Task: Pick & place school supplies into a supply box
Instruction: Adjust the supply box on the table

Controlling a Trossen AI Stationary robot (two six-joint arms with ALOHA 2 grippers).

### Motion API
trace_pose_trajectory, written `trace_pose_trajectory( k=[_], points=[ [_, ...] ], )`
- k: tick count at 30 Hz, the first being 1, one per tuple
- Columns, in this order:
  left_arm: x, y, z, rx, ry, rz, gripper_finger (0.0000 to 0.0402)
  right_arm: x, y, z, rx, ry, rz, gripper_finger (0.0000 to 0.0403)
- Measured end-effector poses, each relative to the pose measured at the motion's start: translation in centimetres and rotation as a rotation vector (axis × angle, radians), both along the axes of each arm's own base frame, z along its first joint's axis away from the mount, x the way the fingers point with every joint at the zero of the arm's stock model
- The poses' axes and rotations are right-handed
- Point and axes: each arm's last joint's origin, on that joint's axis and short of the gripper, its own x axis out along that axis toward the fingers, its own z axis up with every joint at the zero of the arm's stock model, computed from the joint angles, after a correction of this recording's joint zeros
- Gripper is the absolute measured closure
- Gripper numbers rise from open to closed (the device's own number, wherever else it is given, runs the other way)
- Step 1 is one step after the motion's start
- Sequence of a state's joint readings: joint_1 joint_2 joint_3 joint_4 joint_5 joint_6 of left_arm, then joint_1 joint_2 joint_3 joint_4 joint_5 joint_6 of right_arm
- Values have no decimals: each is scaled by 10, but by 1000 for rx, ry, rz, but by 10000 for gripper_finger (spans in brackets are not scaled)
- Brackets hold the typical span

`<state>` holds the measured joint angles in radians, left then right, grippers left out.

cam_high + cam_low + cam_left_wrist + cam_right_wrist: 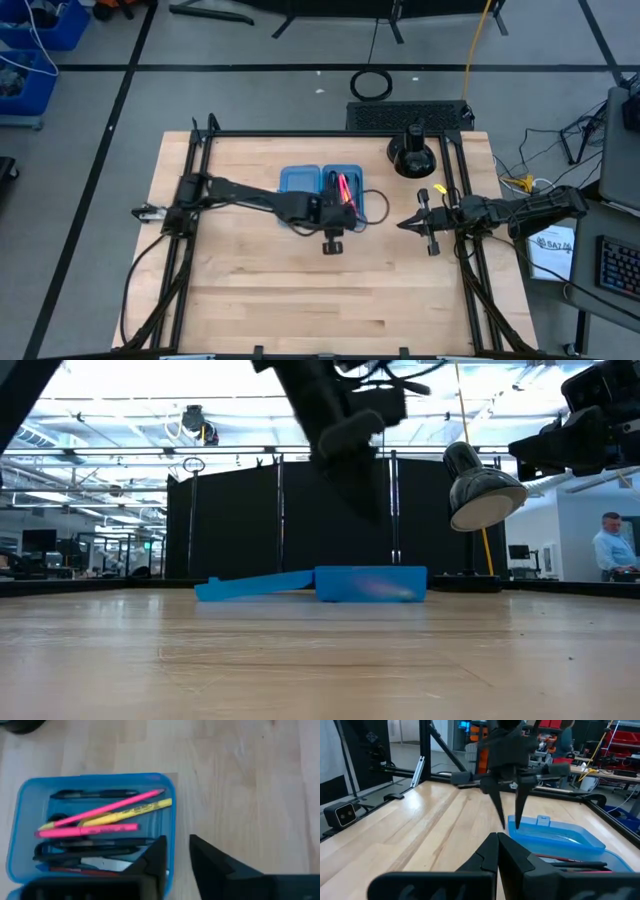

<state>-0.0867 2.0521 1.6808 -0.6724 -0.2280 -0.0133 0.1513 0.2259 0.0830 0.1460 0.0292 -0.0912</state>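
On the near stretch of the counter (300, 290) I find no loose supplies; the bare wood runs clear to the front edge. At the counter's centre my left gripper (177, 852) hovers above the supply box (320, 182), over the box's 5 o'clock corner, its fingers (155, 857) apart by a narrow gap with nothing between them. At 3 o'clock my right gripper (497, 845) waits near the counter's edge, fingers pressed together and empty, aimed toward the box.

The supply box lies hinged open just beyond centre, its two blue halves side by side. The right half holds the collected items: two pink pens (105, 810), a yellow highlighter (132, 811), black pens (92, 794) and further dark items beneath that I cannot identify. The left half appears empty.

Farther off, at 1 o'clock, stands a black desk lamp (412, 152), not part of the job.

Assessment: loading looks essentially complete, as I see no supplies outside the box. Remaining, in my judgement, is withdrawing the left arm and possibly closing the lid.
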Motion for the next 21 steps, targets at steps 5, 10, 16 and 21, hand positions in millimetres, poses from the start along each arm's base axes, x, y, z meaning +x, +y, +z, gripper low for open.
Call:
trace_pose_trajectory(
  k=[5, 10, 16, 21],
  points=[
    [18, 3, -13, 7, 112, -47, 247, 0, 0, 0, -1, 5, 0, 403],
    [26, 8, -18, -3, 127, -135, 191, 1, 0, -1, -1, 11, 0, 403],
    [29, 29, -38, -37, 181, -75, 170, 1, 0, -1, -1, 12, 0, 403],
    [28, 43, -41, -79, 175, -29, 182, 1, 0, -1, -1, 12, 0, 403]
  ],
)
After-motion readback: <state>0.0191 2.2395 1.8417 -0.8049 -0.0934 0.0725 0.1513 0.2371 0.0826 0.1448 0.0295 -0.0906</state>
